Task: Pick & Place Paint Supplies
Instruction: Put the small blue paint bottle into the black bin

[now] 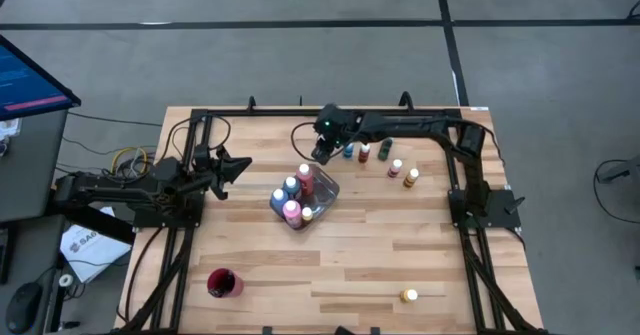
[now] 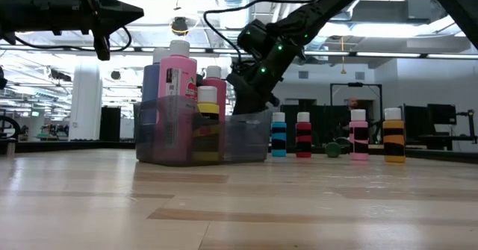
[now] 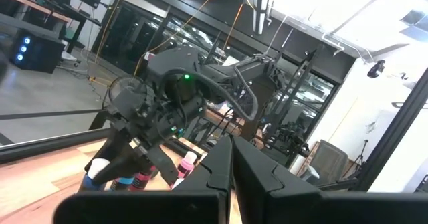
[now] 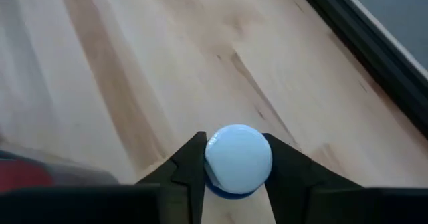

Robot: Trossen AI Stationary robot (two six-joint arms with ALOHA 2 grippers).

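Observation:
A clear tray (image 1: 322, 189) near the table's middle holds several paint bottles (image 1: 291, 210) standing upright. Behind it, toward the far right, more bottles (image 1: 396, 167) stand in a loose row on the wood. One yellow bottle (image 1: 409, 295) stands alone near the front edge. My right gripper (image 1: 320, 153) reaches down at the row's left end, shut on a blue bottle with a pale cap (image 4: 237, 160). My left gripper (image 1: 238, 165) hangs shut above the table's left part, touching nothing. My right gripper pinches the blue bottle's round pale cap (image 4: 237, 160) between its two fingers (image 4: 190, 167), one on each side. The fingers slant down from the table's far right side. The bottle stands upright; its base is hidden under the cap.
A red cup (image 1: 224, 283) stands near the front left corner. The black frame rail (image 1: 330, 113) runs along the far edge just behind my right gripper. Bare wood lies between the tray and the front edge.

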